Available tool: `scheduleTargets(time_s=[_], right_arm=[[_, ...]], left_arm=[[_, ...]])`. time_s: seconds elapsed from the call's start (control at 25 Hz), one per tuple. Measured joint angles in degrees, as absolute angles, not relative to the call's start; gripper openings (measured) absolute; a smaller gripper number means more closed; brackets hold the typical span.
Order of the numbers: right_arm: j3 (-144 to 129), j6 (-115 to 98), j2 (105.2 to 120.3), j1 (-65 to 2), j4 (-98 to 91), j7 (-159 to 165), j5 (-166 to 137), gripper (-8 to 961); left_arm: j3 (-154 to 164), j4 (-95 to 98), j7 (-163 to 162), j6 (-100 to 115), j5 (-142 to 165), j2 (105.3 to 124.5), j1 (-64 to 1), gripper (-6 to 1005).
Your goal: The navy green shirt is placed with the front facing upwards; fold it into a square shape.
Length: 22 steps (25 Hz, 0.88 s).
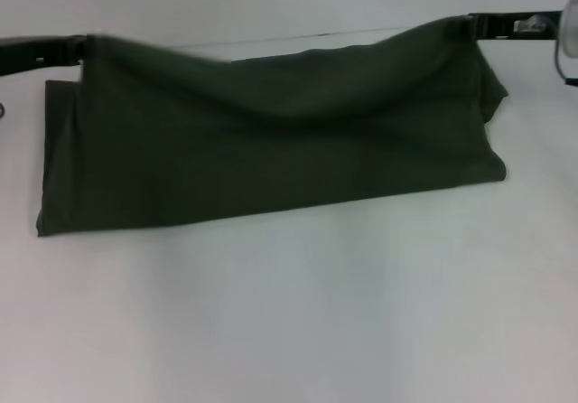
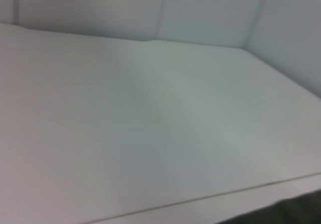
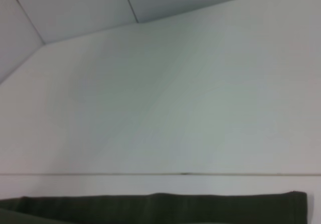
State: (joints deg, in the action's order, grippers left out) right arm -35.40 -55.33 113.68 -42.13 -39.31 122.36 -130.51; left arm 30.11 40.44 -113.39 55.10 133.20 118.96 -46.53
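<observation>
1. The shirt [image 1: 271, 141] hangs between the left gripper [image 1: 83, 49] and right gripper [image 1: 476, 25], each pinching a top corner; its lower edge lies on the table [image 1: 289, 322].
2. Soft, light cloth that sags mid-span: judged best held at the corners.
3. The fingertips are buried in fabric; no print or collar shows.

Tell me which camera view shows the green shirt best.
The head view: there the shirt shows whole, held up at both top corners by the left gripper and right gripper, sagging between them. The right wrist view shows only a folded strip of it; the left wrist view barely a dark corner.
</observation>
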Motion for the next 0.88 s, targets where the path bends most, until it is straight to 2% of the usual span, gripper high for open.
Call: scheduleTargets(time_s=[0.12,0.2,0.32,0.4,0.56,0.72,0.88], right_arm=[[-37.6,-50.9,115.32,-42.2,-39.3,121.8,-130.5,36],[-38.6,-47.2,116.38,-42.2,-39.6,121.7,-130.5,110],[-39.1,-41.8,117.65,-42.2,-39.7,121.7,-130.4,222],[-39.1,-39.2,118.19,-42.3,-39.7,121.7,-130.3,304],[-38.9,-38.5,118.15,-41.8,-39.3,121.7,-130.2,467],[-38.6,-39.9,117.76,-39.7,-39.7,121.4,-127.4,608],[-38.6,-44.1,117.58,-36.1,-41.2,117.2,-119.9,744]], left_arm=[[31.8,39.3,-113.2,48.5,133.4,120.53,-46.0,57],[33.2,37.7,-113.2,44.9,133.4,120.81,-45.9,58],[34.5,36.3,-113.3,40.1,133.4,121.08,-45.6,237],[34.8,36.5,-113.4,38.4,133.2,121.5,-45.0,321],[34.9,37.9,-113.4,37.0,133.1,122.33,-43.6,494],[35.3,38.4,-113.4,39.2,133.0,122.42,-42.4,687],[35.3,40.6,-113.2,43.7,132.8,122.43,-41.0,835]])
